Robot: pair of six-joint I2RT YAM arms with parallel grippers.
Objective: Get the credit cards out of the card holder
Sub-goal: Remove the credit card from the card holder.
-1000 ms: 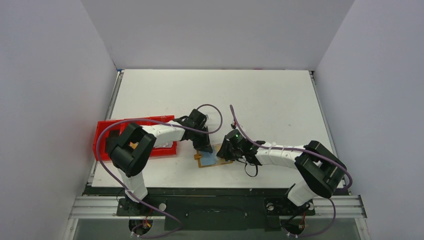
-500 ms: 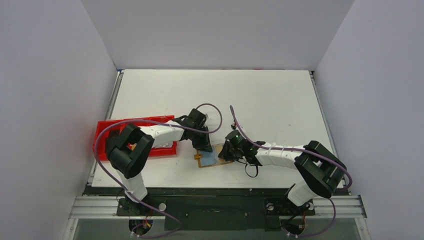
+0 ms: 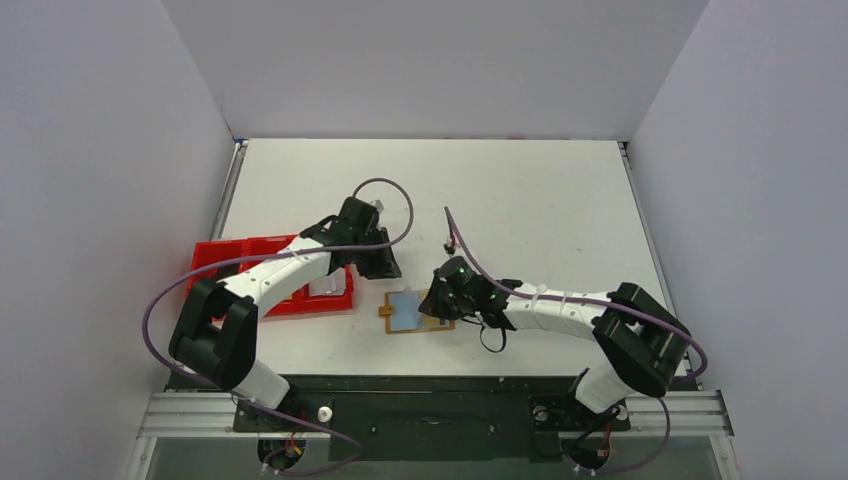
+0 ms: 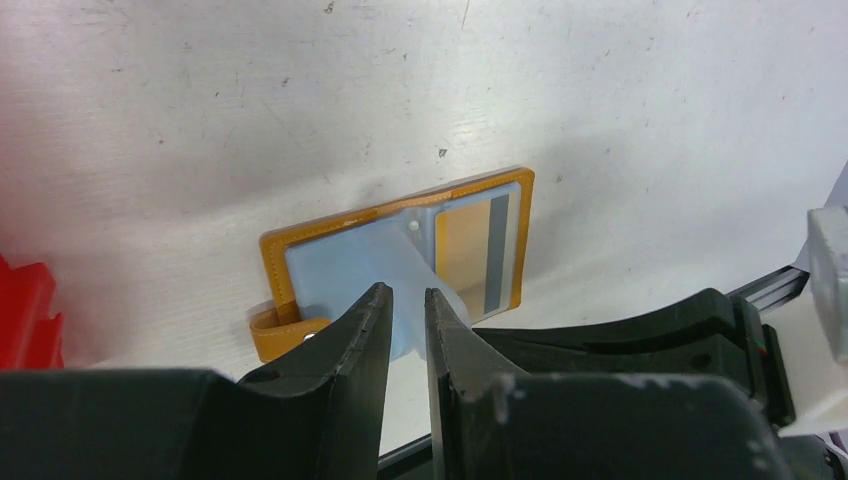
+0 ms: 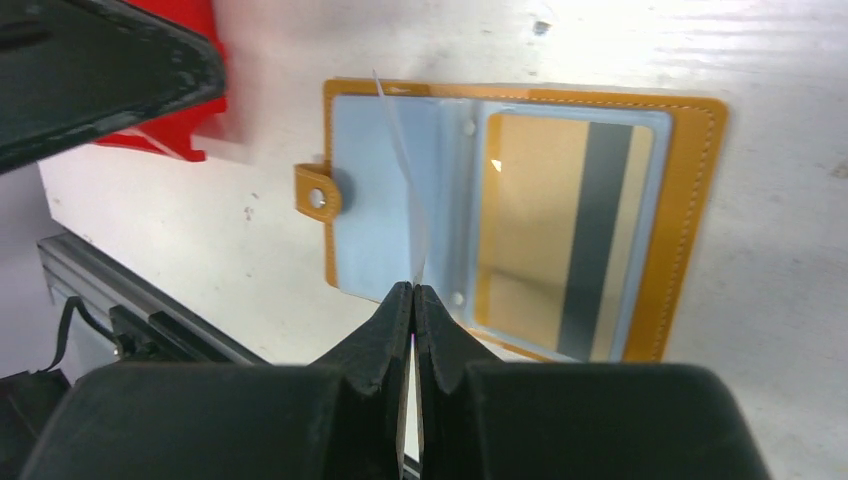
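Note:
The tan card holder [image 3: 386, 312] lies open on the table near the front edge. It also shows in the left wrist view [image 4: 275, 275] and the right wrist view [image 5: 695, 230]. A tan card with a grey stripe [image 5: 540, 230] sits in its right pocket. My right gripper [image 3: 437, 302] is shut [image 5: 413, 290] on a thin clear plastic sleeve [image 5: 400, 170], seen edge-on and lifted over the holder's left half [image 4: 405, 275]. My left gripper [image 3: 385, 268] hangs above and behind the holder. Its jaws are a narrow gap apart and empty [image 4: 403, 295].
The red compartmented tray [image 3: 240, 247] stands at the left, under my left arm, and its corner shows in the right wrist view [image 5: 200, 125]. The table's front edge and metal rail run just below the holder.
My left gripper has lifted off the holder and drawn back up and to the left. My right gripper has shifted slightly left with the clear plastic sleeve. The holder slid a little left.

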